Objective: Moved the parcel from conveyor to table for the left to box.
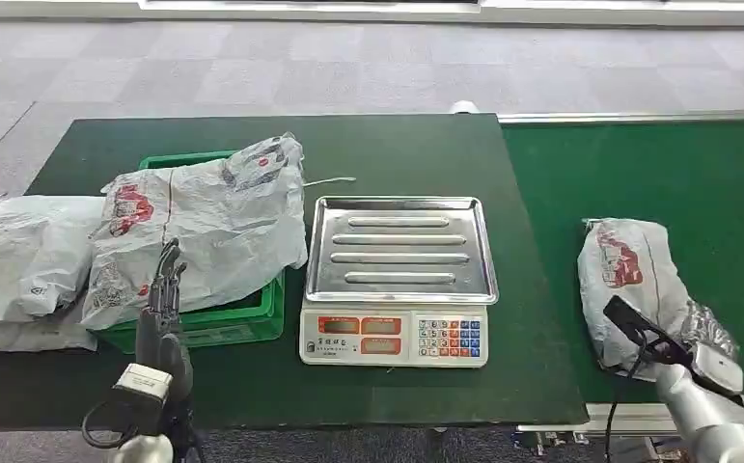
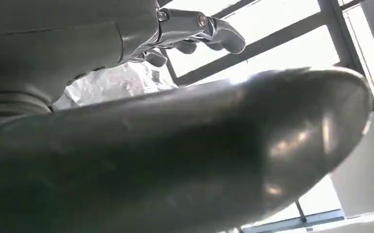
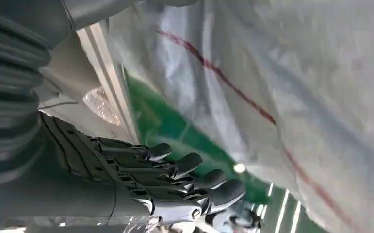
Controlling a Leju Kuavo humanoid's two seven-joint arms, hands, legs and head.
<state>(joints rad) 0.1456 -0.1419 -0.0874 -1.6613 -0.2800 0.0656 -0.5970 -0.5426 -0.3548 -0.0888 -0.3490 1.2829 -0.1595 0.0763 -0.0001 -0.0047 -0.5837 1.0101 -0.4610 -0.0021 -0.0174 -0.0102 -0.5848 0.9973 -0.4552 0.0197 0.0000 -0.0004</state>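
A grey parcel (image 1: 628,275) with red print lies on the green conveyor belt (image 1: 657,174) at the right. My right hand (image 1: 652,340) is at the parcel's near end, with its dark thumb lying on the wrapping. In the right wrist view the parcel (image 3: 296,97) looms close, and the fingers (image 3: 175,170) stretch out beside it over the belt, not closed around it. My left hand (image 1: 163,294) is raised with its fingers pointing up, just in front of the green crate (image 1: 223,323), and holds nothing. Its fingers (image 2: 209,26) are slightly curled.
A steel-topped scale (image 1: 399,280) stands mid-table on the dark green table (image 1: 397,154). A large crumpled parcel (image 1: 204,222) lies over the crate. More grey parcels (image 1: 20,256) are piled at the far left edge. The conveyor's metal rail (image 1: 638,417) runs along its near side.
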